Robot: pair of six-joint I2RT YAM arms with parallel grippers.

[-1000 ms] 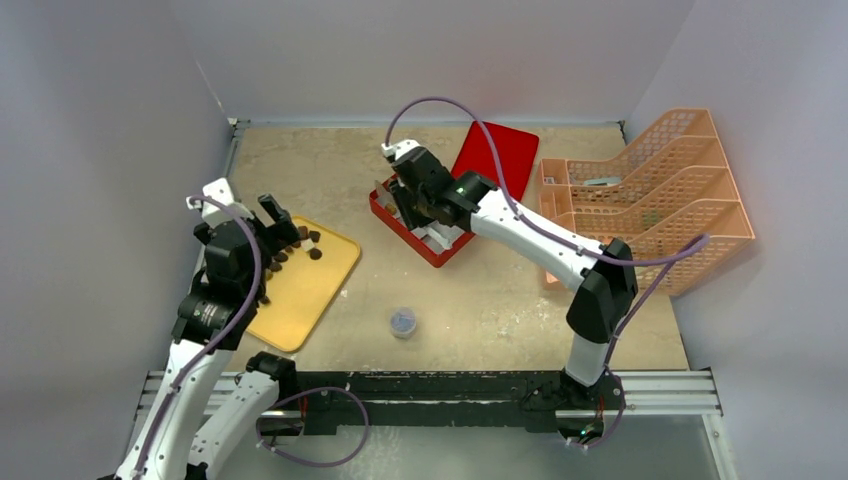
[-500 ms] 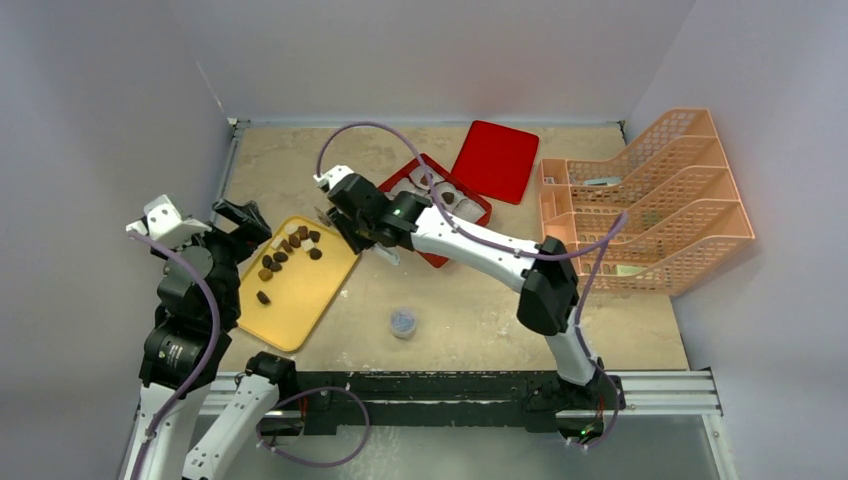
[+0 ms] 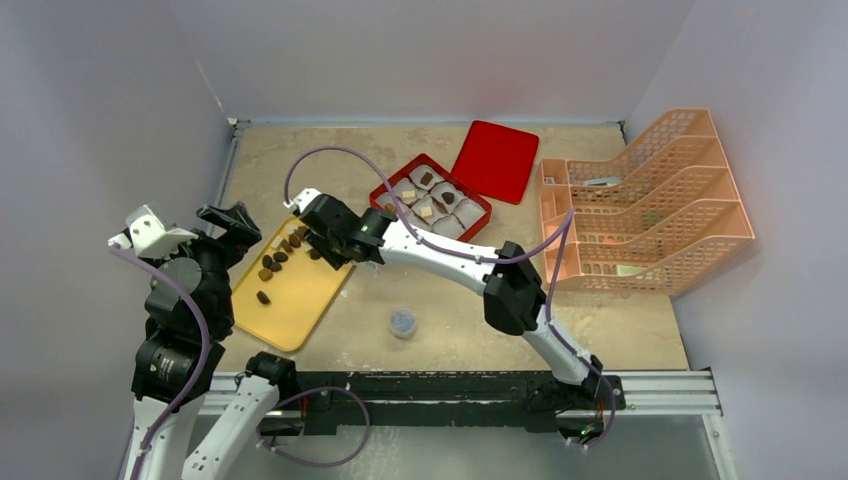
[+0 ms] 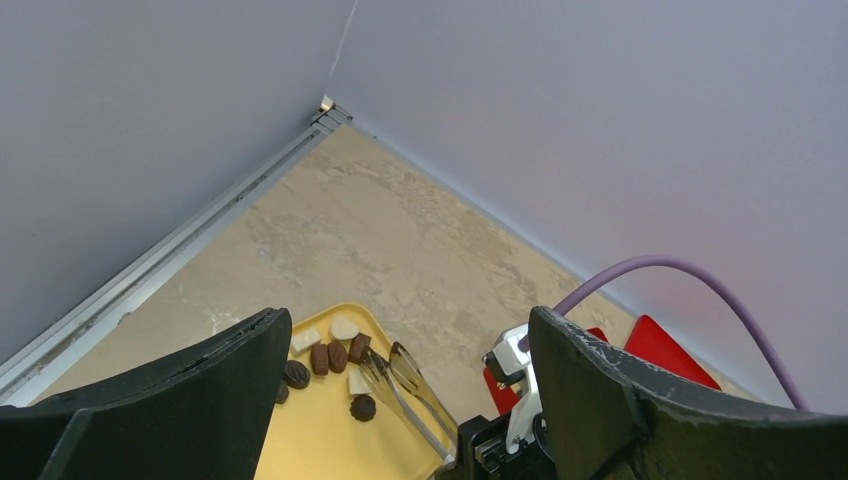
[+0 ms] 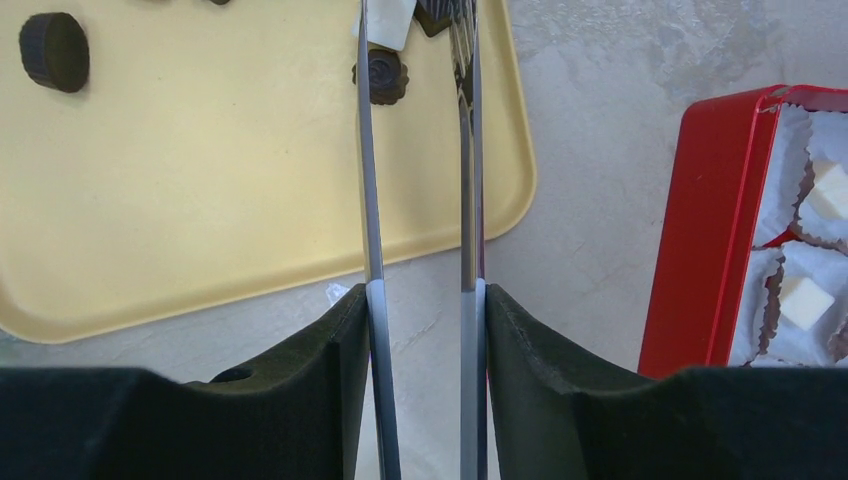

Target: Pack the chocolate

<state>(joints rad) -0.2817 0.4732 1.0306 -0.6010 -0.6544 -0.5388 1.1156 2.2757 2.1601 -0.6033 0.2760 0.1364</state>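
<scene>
Chocolate (image 3: 285,250) mostly lay on the tray (image 3: 290,310) at nine o'clock; several pieces already sat in the box (image 5: 700,230) at twelve. The right tool (image 5: 420,330) pinched tongs (image 5: 368,180) over the tray; the left tool (image 4: 408,335) hung spread wide.

Right end effector (image 3: 320,238) over yellow tray (image 3: 292,312), near chocolate (image 3: 279,257) cluster.

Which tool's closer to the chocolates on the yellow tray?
Right. The right tool, gripping metal tongs, is at the tray's right edge, tong tips by the chocolates; the left tool is open, off the tray's left side.
</scene>
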